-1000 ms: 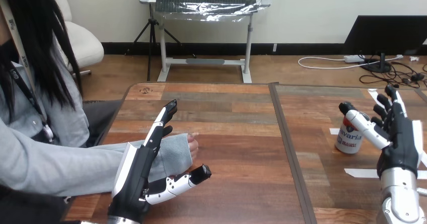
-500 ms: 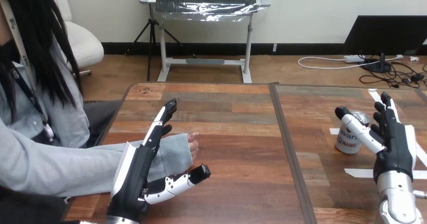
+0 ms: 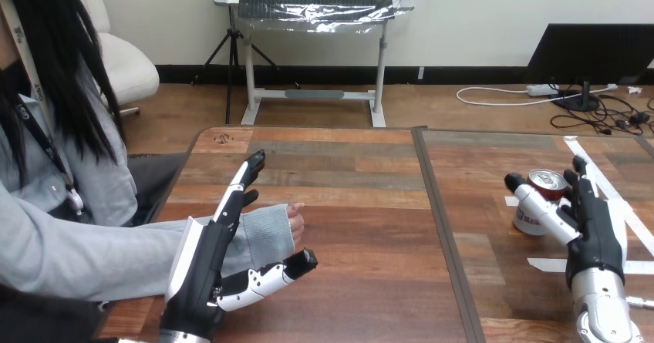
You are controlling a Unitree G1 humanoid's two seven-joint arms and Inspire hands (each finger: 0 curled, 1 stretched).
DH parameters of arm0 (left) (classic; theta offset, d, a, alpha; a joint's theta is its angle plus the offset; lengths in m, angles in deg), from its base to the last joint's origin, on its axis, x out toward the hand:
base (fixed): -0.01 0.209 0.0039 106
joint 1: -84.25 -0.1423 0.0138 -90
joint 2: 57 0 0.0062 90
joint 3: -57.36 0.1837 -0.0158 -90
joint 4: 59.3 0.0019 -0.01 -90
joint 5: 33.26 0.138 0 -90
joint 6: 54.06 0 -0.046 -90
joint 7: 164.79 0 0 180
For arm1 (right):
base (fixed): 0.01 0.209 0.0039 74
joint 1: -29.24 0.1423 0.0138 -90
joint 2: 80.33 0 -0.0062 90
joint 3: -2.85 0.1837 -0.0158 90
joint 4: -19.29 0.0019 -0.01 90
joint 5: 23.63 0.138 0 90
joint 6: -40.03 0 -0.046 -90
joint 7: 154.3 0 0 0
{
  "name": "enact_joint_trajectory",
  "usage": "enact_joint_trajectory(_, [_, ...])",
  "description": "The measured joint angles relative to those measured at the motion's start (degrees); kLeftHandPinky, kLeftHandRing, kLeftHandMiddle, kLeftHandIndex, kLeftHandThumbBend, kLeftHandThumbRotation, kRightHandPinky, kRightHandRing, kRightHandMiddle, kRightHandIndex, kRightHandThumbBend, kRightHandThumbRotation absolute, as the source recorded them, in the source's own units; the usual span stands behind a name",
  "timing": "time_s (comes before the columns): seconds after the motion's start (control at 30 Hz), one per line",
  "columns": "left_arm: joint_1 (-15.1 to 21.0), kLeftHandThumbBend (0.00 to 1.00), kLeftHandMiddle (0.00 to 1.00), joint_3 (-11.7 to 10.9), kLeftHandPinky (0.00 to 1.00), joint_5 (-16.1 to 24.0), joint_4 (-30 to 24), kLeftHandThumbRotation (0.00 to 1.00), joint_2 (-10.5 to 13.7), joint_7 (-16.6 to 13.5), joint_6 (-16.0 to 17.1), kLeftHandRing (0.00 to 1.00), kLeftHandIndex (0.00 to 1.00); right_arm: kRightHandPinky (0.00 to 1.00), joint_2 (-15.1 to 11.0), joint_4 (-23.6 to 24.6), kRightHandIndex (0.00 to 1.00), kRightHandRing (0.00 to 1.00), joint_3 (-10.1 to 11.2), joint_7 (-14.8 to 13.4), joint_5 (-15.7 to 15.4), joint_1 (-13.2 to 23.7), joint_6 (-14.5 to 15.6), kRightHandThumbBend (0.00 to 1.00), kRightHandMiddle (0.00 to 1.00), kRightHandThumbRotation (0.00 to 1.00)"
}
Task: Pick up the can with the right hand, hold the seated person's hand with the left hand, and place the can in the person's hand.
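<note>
The can [image 3: 530, 221] stands upright between the right hand's [image 3: 594, 235] thumb and its straight, spread fingers, not yet clamped. To grasp it well, close evenly round its middle before lifting, so it cannot tip. The left hand [image 3: 202, 270] is wide open, with the person's hand [image 3: 296, 221] between its fingers and thumb, ungripped.

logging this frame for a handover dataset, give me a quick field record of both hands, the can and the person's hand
can: upright on the table, at its right side
right hand: open, thumb across the can's front, fingers to the right of it
left hand: open, fingers straight, beside the person's sleeve
person's hand: resting on the table, not held
task stage: can not yet lifted
</note>
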Motion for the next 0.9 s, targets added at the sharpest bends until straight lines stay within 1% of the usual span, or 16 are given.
enact_joint_trajectory(0.2, [0.0, 1.0, 0.95, -0.3, 0.9, -0.1, 0.0, 0.54, 0.0, 0.1, 0.1, 0.96, 0.94, 0.96, -0.1, -0.1, 1.0, 0.97, -0.2, -0.3, -0.5, 0.0, 0.9, 1.0, 0.96, 0.47])
enact_joint_trajectory(0.4, [0.0, 1.0, 0.95, -0.4, 0.9, -0.2, 0.0, 0.53, 0.0, 0.6, 0.6, 0.95, 0.94, 0.95, -0.2, -0.4, 1.0, 0.97, -0.7, -1.3, -1.9, 0.0, 2.2, 1.0, 0.96, 0.47])
enact_joint_trajectory(0.53, [0.0, 1.0, 0.94, -0.4, 0.89, -0.2, 0.0, 0.53, 0.0, 0.8, 0.9, 0.95, 0.94, 0.95, -0.2, -0.5, 1.0, 0.97, -0.4, -0.6, -1.7, 0.0, 3.1, 1.0, 0.96, 0.47])
enact_joint_trajectory(0.9, [0.0, 1.0, 0.94, -0.5, 0.89, -0.4, 0.0, 0.52, 0.0, 1.0, 1.6, 0.95, 0.93, 0.92, -0.3, -1.2, 0.99, 0.96, -0.6, -0.8, -2.4, 0.0, 5.0, 1.0, 0.95, 0.45])
